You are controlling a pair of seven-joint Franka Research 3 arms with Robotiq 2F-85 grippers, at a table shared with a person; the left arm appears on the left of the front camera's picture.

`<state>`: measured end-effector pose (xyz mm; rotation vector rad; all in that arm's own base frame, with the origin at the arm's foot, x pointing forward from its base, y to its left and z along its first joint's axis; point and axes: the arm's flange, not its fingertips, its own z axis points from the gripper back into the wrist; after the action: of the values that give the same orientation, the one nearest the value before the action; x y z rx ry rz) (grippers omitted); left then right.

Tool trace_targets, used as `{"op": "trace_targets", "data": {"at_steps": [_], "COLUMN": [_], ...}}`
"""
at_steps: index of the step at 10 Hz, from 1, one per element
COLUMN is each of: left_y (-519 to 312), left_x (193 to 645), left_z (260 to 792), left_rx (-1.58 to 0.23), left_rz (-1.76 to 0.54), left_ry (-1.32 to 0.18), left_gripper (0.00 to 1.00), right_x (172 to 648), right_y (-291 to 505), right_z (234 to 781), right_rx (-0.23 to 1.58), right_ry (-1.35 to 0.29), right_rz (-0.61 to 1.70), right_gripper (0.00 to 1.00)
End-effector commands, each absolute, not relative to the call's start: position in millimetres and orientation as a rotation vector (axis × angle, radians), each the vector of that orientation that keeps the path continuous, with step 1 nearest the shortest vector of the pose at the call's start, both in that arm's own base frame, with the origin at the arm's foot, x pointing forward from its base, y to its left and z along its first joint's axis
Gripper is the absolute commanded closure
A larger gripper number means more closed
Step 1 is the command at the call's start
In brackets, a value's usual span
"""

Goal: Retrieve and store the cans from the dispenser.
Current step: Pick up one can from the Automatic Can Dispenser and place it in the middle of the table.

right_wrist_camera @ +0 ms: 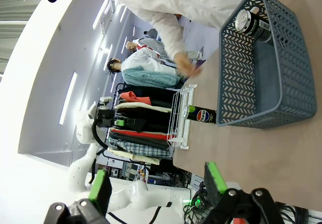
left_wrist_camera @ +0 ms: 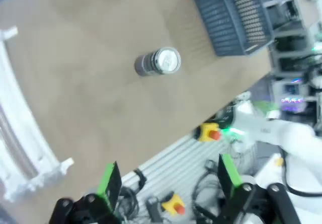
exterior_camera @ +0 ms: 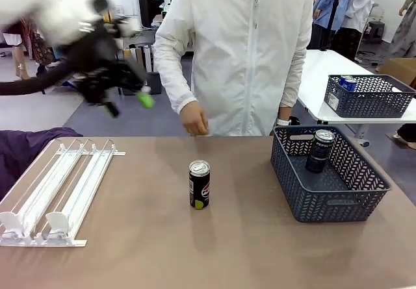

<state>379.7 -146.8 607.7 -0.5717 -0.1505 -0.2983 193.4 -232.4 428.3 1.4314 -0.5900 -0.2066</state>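
- Left hand [left_wrist_camera: 168, 181] is up in the air, fingers spread wide, carrying nothing.
- Well below it, on the table [exterior_camera: 195, 250], a black can [left_wrist_camera: 157, 62] stands upright.
- Off to one side of that hand runs the white dispenser [left_wrist_camera: 20, 133].
- Right hand [right_wrist_camera: 156, 183] hovers wide apart too, nothing in it.
- Ahead of it sits the grey basket [right_wrist_camera: 261, 78], a dark can [right_wrist_camera: 250, 23] leaning inside.
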Motion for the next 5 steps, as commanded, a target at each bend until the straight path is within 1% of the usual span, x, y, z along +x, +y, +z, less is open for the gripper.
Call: {"op": "trace_targets", "data": {"at_steps": [1,2,4,5], "left_y": [-60,-18,55,80], "left_x": [362,352,326,317], "left_z": [579,564,515,491], "left_rx": [-0.779,-0.907,-1.171,-1.241], "left_rz": [-0.142,-0.083,0.012,0.102], "left_ry": [-0.193,-0.223,-0.296,-0.302], "left_gripper": [0.00,0.00,0.00,0.00], "right_x": [196,196,196,196], "right_y": [-231,-231,-231,-231], "right_z": [432,432,432,432], "right_rx": [1.439,1.439,1.439,1.439], "right_ry": [-0.624,-0.624,-0.624,-0.624], "right_rz": [-0.193,-0.193,-0.193,-0.193], "right_gripper": [0.00,0.00,0.00,0.00]}}
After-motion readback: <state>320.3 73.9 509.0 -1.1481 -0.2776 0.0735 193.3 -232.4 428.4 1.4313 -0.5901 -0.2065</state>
